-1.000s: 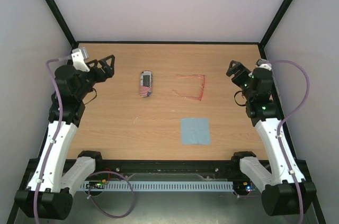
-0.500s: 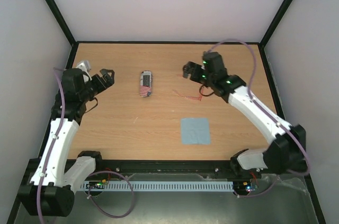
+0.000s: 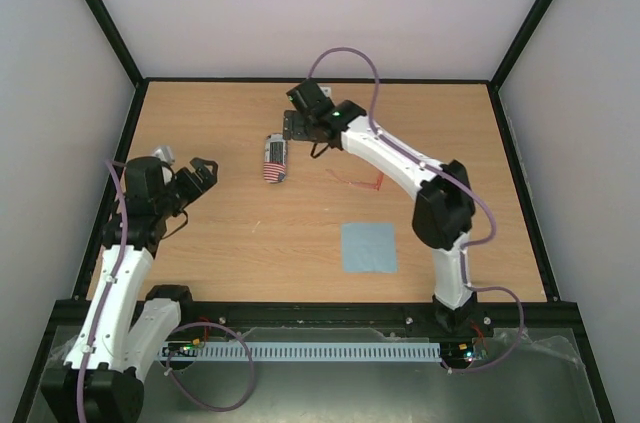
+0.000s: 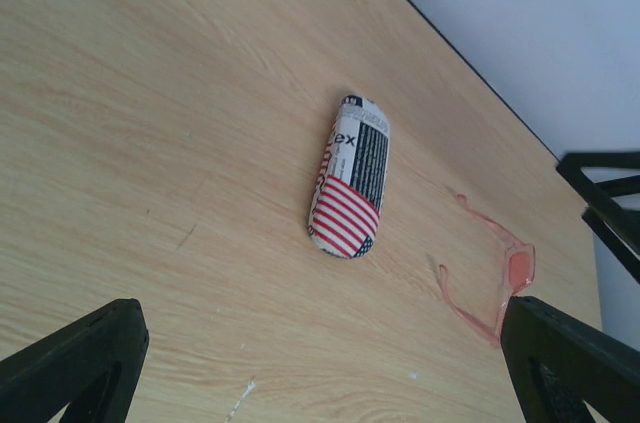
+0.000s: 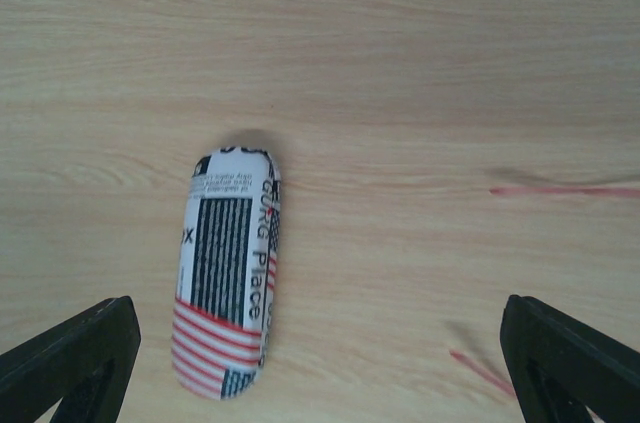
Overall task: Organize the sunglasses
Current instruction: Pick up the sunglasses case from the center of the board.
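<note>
Sunglasses [image 3: 364, 182] flat on tabletop [image 3: 220, 243] near flag case [image 3: 275, 159] | our right pincer [image 3: 298, 125] spread, empty, over flag case | our left pincer [image 3: 197, 175] spread, empty, well apart

We count one pair of red wire-framed sunglasses [image 4: 519, 268] on the counter [image 3: 220, 233]. We count one oblong flag-patterned case [image 3: 275, 159] and one light blue square cloth [image 3: 368, 247]. That gives us three loose things, no two of a kind. We count two robot arms, a left arm [image 3: 115, 273] and a right arm [image 3: 390, 153], each with one pair of jaws, and a single wooden counter.
</note>
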Controlling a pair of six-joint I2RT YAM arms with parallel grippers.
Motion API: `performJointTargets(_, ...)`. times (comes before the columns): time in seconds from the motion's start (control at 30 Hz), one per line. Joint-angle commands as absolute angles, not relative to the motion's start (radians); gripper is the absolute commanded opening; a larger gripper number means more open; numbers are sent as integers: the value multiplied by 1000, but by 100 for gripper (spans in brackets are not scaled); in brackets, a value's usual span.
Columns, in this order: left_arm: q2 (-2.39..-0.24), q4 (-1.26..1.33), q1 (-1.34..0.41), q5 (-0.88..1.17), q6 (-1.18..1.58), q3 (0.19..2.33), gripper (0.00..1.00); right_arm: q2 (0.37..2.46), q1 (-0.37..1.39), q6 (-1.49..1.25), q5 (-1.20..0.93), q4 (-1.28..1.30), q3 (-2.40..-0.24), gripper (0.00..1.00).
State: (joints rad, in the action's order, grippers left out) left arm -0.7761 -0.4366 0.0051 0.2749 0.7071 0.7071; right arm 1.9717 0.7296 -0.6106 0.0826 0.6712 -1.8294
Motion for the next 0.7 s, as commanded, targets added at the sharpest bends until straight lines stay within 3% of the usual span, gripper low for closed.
performJointTargets(0.0, -741, -435, 9, 307, 736, 673, 99, 2120, 757, -630, 198, 800, -1987, 99)
performJointTargets(0.2, -731, -457, 9, 310, 712, 674, 99, 2262, 811, -705, 216, 799, -2109, 98)
performJointTargets(0.33, -714, -452, 9, 325, 711, 648, 100, 2325, 834, -754, 232, 793, -2156, 92)
performJointTargets(0.67, -707, -463, 9, 307, 685, 619, 100, 2455, 867, -785, 243, 787, -2245, 92)
